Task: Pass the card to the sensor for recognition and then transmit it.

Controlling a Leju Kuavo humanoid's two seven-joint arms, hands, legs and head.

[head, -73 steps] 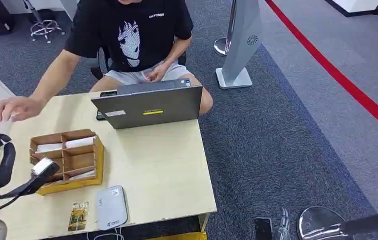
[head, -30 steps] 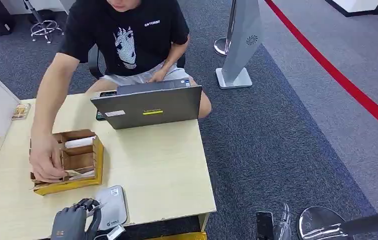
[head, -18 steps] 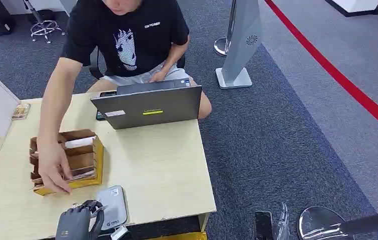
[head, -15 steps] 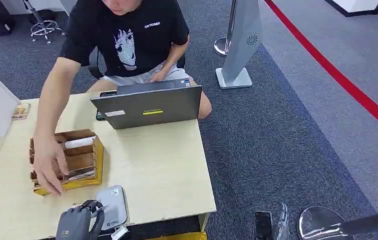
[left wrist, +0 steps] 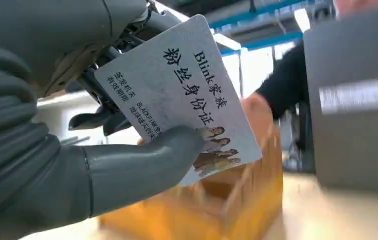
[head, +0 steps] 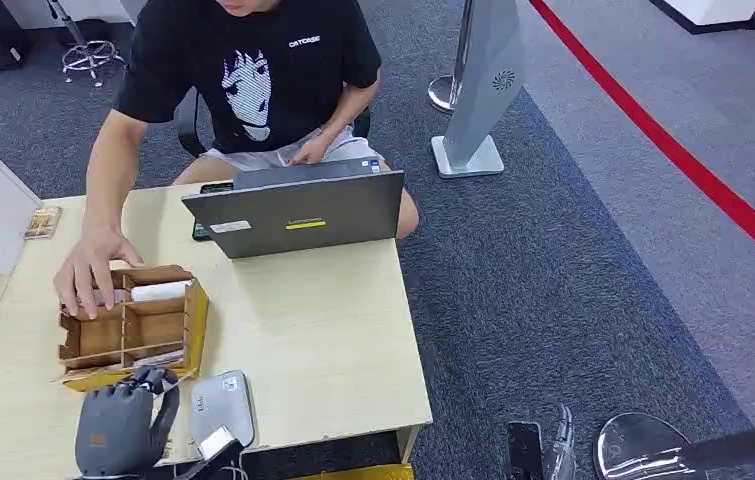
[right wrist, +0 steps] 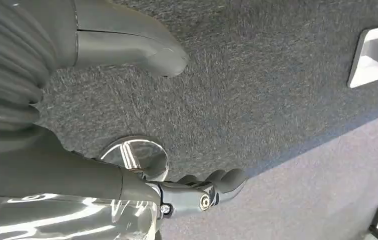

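A: Where is the card (left wrist: pixel 186 100) found?
B: It is pinched between the thumb and fingers of the left hand (head: pixel 118 428), just beside the grey sensor (head: pixel 221 410) and near the cardboard box (head: pixel 196 318), where a person's hand (head: pixel 91 270) is laid.
A: And the right hand (right wrist: pixel 126 55)?
B: It is hung above the carpet (right wrist: pixel 257 85), fingers apart, nothing held.

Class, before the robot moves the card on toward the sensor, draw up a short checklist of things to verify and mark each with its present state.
1. Card held by left hand: ok, thumb presses its face.
2. Sensor uncovered on table: ok.
3. Card over sensor: not ok, hand is beside it, by the divided box.
4. Person's hand away from sensor: ok, at box's far end.
5. Right hand free: ok, hanging over carpet.
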